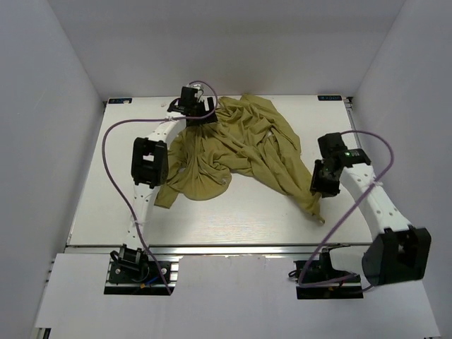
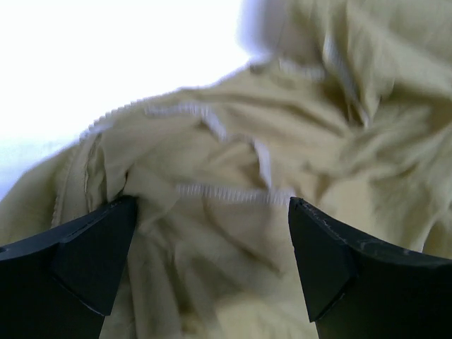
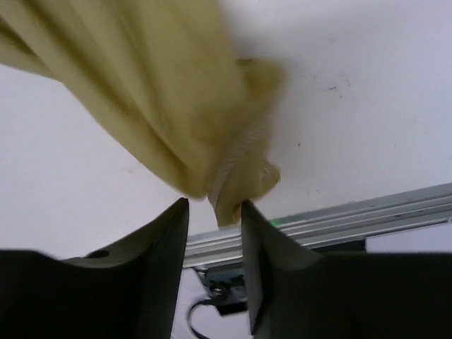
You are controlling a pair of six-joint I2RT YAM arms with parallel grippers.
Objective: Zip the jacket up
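Observation:
The olive jacket (image 1: 240, 152) lies crumpled across the middle of the white table, one sleeve trailing to the front right. My left gripper (image 1: 195, 106) is over the jacket's far left edge. In the left wrist view it (image 2: 212, 212) is wide open, with wrinkled fabric (image 2: 212, 254) and white zipper teeth (image 2: 233, 192) between the fingers. My right gripper (image 1: 319, 192) is above the end of the sleeve. In the right wrist view it (image 3: 215, 203) is narrowly open. The ribbed sleeve cuff (image 3: 240, 169) sits at the fingertips and touches the right one without filling the gap.
The table's metal front rail (image 3: 339, 220) runs just beyond the cuff. White walls enclose the table on three sides. Purple cables (image 1: 106, 152) loop beside each arm.

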